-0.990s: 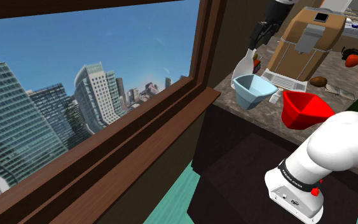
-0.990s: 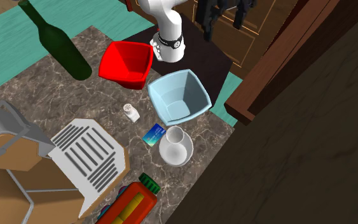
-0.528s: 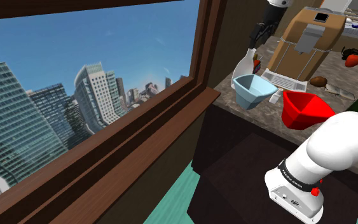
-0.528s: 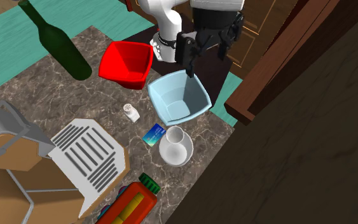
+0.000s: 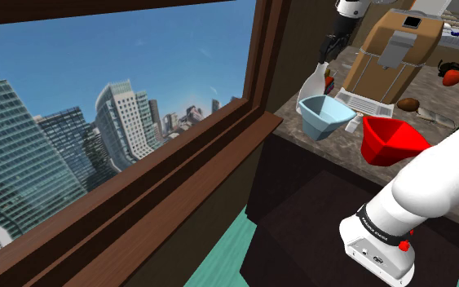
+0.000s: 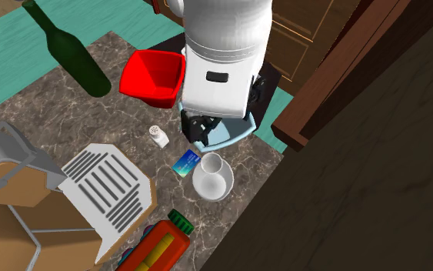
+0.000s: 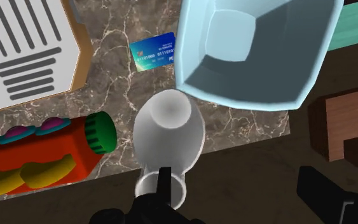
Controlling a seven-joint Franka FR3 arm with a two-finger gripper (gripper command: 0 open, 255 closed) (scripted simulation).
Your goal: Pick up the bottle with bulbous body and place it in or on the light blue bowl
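- Your gripper (image 7: 238, 178) hangs over the counter, just past the blue bowl (image 7: 279, 70). Its two fingers are spread wide and clasp nothing.
- You have three bottles. The white bottle (image 7: 169, 130), the bulbous one, stands on the marble counter (image 7: 114, 25) just beside the blue bowl. One finger crosses in front of it and the other is well off to the side.
- The green bottle (image 6: 76, 58) is well apart from the blue bowl, beyond the red bowl (image 6: 154, 77).
- The orange bottle (image 7: 44, 156), with a green cap, lies on its side farther from the blue bowl than the white bottle.
- You have two bowls: the blue bowl, and the red bowl just beside it.
- One blue card (image 7: 154, 52) lies flat just beside the blue bowl, near the white bottle.
- One small shaker (image 6: 158, 136) stands near the blue bowl.
- In the second exterior view, your arm (image 6: 222, 54) covers most of the blue bowl.
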